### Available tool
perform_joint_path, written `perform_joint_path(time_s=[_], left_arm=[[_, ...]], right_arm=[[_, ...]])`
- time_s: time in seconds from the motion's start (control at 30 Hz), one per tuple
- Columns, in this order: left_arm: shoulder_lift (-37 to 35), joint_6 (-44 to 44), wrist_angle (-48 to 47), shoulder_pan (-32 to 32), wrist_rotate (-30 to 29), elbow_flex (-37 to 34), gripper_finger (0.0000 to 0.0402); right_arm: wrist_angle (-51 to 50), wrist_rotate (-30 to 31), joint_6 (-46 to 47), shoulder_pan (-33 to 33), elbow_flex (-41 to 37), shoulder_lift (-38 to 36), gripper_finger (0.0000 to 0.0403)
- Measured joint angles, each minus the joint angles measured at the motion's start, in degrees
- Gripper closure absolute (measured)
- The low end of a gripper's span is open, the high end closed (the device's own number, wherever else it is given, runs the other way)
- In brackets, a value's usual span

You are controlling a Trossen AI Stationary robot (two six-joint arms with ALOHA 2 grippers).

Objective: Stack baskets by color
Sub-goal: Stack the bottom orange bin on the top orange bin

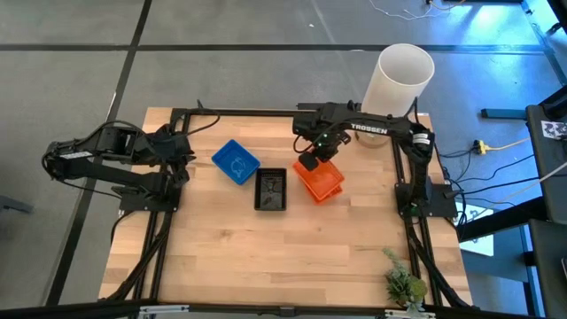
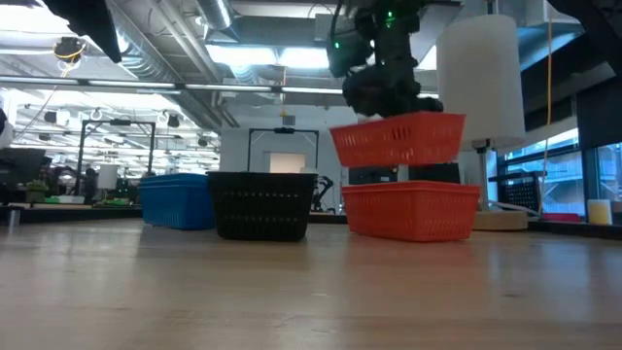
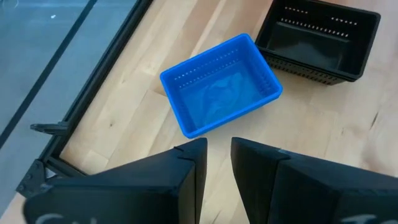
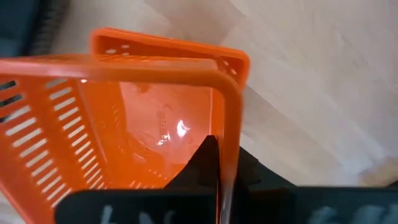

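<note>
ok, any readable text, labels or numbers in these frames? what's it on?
"TROSSEN": white lettering on the right arm, high view.
Black-and-white square marker on the dark stand at the picture's right edge: a pattern, no readable characters.
Nothing readable on the orange basket held by the right pincer, nor on the other baskets.

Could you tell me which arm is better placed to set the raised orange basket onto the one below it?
Right: the right gripper holds the raised orange basket above the lower orange basket; the left gripper waits near the blue basket.

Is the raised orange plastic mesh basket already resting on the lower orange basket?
No, the raised orange plastic mesh basket hangs tilted above the lower orange basket, with a gap between them.
</note>
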Motion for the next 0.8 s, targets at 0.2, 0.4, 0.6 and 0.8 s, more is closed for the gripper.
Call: perform_joint_path(time_s=[0.2,0.4,0.6,0.8], left_arm=[[0.0,-1.2,0.0,0.0,0.0,0.0,0.0337],[0.0,-1.2,0.0,0.0,0.0,0.0,0.0337],[0.0,-1.3,0.0,0.0,0.0,0.0,0.0337],[0.0,-1.3,0.0,0.0,0.0,0.0,0.0337]], right_arm=[[2.5,-0.1,1.2,-0.7,-4.5,0.0,0.0403],[5.3,-0.1,1.3,-0.7,-4.9,0.1,0.0403],[5.1,0.0,1.5,-0.7,-4.9,0.1,0.0403],[5.0,0.0,1.8,-0.7,-4.9,0.1,0.0403]])
